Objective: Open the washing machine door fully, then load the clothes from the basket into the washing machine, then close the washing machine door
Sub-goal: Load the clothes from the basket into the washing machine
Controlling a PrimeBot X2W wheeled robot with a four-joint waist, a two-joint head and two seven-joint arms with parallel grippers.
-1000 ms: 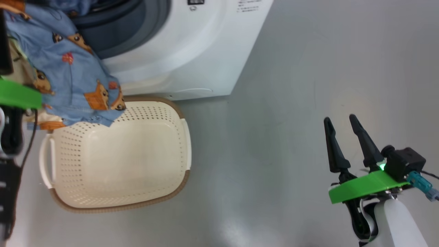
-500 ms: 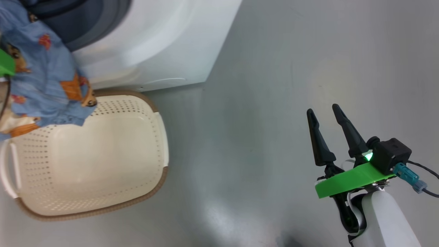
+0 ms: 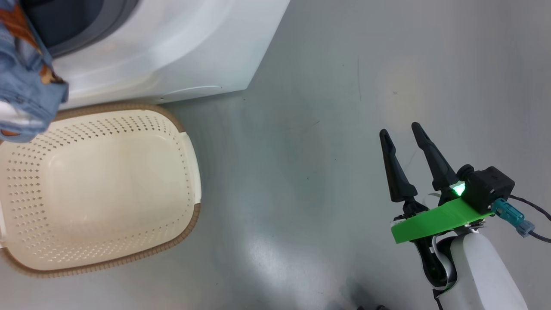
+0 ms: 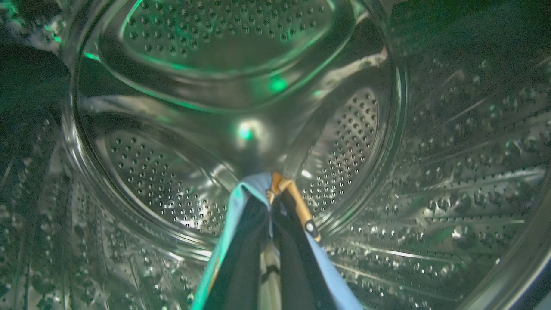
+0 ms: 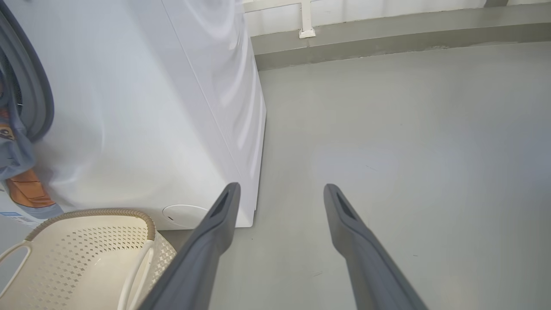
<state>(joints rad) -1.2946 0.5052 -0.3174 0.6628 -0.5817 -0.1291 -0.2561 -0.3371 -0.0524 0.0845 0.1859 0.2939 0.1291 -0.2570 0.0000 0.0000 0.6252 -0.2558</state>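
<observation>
One bundle: clothes (image 4: pixel 239 202), up off the basket (image 3: pixel 129 105), now clamped in left fingers (image 4: pixel 243 262); drum (image 4: pixel 353 129) around and ahead.
Right fingers (image 3: pixel 394 172): apart, idle.
Next: probably release.

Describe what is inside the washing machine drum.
The left gripper, shut on the clothes, is inside the washing machine, whose steel drum looks otherwise bare. What lies under them is hidden.

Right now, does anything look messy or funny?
Only the clothes: they dangle out of the washing machine mouth above the basket, while the left gripper holds one end inside the drum.
</observation>
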